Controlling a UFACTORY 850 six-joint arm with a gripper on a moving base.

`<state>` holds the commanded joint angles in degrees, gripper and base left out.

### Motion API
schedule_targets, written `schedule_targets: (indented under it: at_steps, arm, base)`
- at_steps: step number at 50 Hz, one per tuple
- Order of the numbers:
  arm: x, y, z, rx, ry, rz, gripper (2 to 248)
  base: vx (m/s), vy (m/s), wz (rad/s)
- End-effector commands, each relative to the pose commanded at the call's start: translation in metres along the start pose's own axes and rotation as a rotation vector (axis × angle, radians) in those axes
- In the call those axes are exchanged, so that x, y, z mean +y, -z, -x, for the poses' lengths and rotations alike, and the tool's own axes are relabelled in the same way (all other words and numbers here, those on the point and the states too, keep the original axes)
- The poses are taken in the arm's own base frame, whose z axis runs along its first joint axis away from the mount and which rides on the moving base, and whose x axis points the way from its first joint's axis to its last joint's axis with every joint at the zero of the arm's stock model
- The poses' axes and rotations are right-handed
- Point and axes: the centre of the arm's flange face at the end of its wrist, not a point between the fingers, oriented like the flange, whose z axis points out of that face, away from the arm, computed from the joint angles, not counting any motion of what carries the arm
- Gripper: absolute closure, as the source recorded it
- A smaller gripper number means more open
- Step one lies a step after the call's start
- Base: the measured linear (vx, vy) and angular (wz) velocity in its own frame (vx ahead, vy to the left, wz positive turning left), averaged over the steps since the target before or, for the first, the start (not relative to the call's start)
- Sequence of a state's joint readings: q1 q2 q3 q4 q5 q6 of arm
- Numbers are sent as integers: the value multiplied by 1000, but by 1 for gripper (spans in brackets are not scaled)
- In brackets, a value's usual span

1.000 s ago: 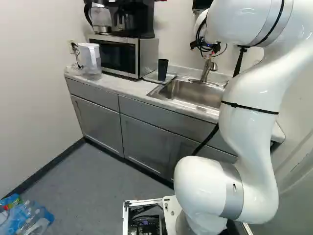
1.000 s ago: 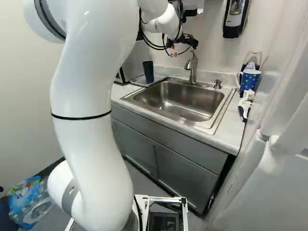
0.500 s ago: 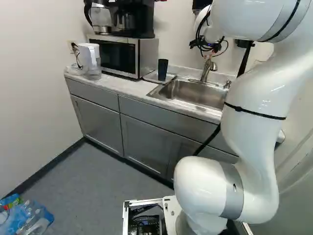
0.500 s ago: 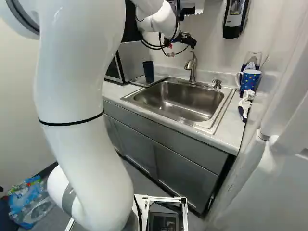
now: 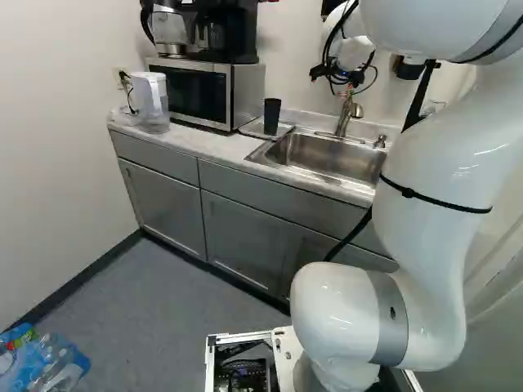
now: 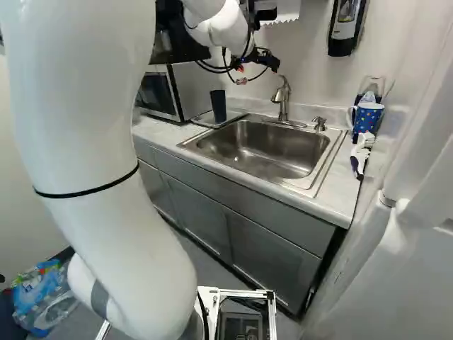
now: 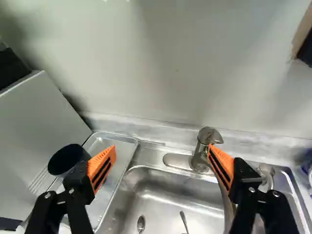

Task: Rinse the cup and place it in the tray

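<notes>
We see our black gripper high near the faucet, its jaws released, orange pads wide apart; the faucet stands in the way just beyond one fingertip; we cannot tell whether they touch.

Taking the sink as a clock's centre in the right base view, the faucet is near twelve o'clock; the microwave, ten; the wall dispenser, one; the dotted mug, between two and three; the white brush, three.

The dark cup stands upright at half past ten, on the metal tray, beside the microwave; its inside is too dark to read.

Only the wrist view shows a spoon and another slim utensil in the sink; only the left base view shows the pitcher, at the microwave's nine o'clock; mug and brush show clearly only from the right base.
</notes>
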<state>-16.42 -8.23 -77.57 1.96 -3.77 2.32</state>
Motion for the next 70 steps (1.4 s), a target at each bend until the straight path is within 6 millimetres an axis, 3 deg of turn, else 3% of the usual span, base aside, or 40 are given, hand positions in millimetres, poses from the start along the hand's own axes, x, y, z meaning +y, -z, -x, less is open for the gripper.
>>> schedule_targets:
  at_steps: [30, 70]
  arm:
    - [-27, 39, 28, -117, 24, -42, 3]
    - [-19, 86, 67, -350, 1, -30, 3]
  base:
    - [0, 0, 0]
    - [0, 0, 0]
